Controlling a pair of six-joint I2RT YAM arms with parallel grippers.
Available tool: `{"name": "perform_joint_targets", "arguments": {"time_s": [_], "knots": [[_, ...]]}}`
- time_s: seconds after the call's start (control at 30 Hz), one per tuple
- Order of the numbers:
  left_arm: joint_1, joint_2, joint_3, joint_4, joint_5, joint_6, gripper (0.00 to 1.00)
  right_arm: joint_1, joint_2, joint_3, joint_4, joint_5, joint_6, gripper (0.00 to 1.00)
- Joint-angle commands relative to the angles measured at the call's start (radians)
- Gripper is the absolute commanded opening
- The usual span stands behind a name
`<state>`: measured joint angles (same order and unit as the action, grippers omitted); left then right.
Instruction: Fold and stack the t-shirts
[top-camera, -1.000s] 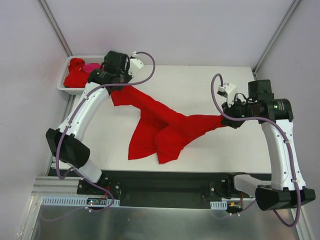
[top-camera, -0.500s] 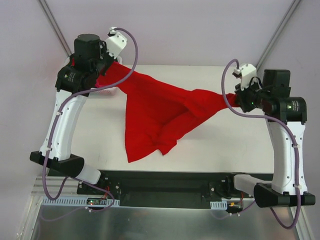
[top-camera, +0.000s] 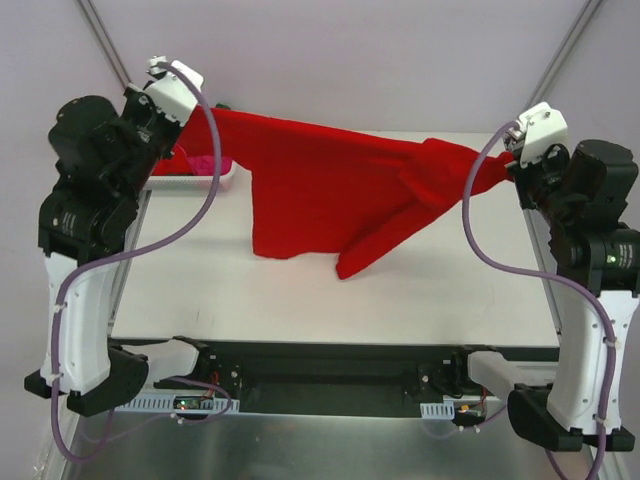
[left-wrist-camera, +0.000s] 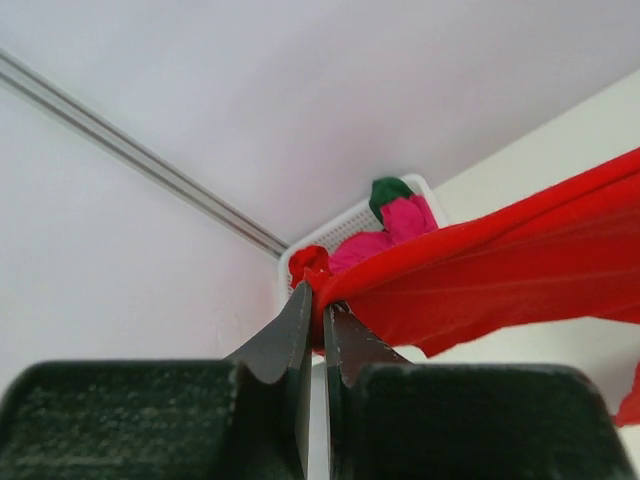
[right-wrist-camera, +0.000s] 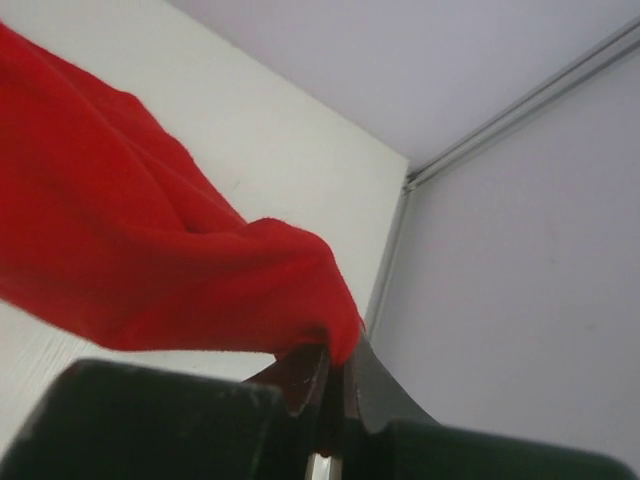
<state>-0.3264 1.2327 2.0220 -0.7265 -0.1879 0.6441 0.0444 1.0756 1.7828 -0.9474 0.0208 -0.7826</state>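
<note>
A bright red t-shirt (top-camera: 330, 190) hangs stretched in the air between both arms, its lower folds drooping toward the white table (top-camera: 330, 300). My left gripper (top-camera: 195, 112) is shut on its left end, high at the back left; the pinch shows in the left wrist view (left-wrist-camera: 322, 300), where the red cloth (left-wrist-camera: 480, 270) runs off right. My right gripper (top-camera: 505, 155) is shut on the shirt's right end, high at the right; its wrist view shows cloth (right-wrist-camera: 150, 250) bunched at the fingertips (right-wrist-camera: 340, 365). More t-shirts, red (left-wrist-camera: 308, 262), magenta-pink (left-wrist-camera: 385, 232) and dark green (left-wrist-camera: 388, 190), lie in the basket.
The white lattice basket (top-camera: 205, 182) sits at the table's back left corner, partly hidden behind the left arm and the hanging shirt. Grey walls and metal frame posts (top-camera: 105, 50) enclose the table. The black base rail (top-camera: 320, 370) runs along the near edge.
Both arms have risen and spread apart, lifting the red t-shirt off the table and stretching it out between them. Both grips have held.
</note>
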Motion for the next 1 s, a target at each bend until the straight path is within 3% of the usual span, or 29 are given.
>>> {"name": "perform_joint_targets", "arguments": {"time_s": [0.0, 0.2, 0.97], "knots": [[0.013, -0.059, 0.021, 0.127, -0.073, 0.031, 0.0, -0.015, -0.068, 0.013, 0.144, 0.183, -0.03, 0.01], [0.013, -0.065, 0.102, 0.133, -0.1, 0.058, 0.0, -0.014, -0.083, 0.053, 0.15, 0.209, -0.027, 0.01], [0.013, -0.337, 0.056, 0.133, -0.13, 0.019, 0.0, -0.014, -0.284, 0.093, 0.085, 0.1, -0.04, 0.01]]}}
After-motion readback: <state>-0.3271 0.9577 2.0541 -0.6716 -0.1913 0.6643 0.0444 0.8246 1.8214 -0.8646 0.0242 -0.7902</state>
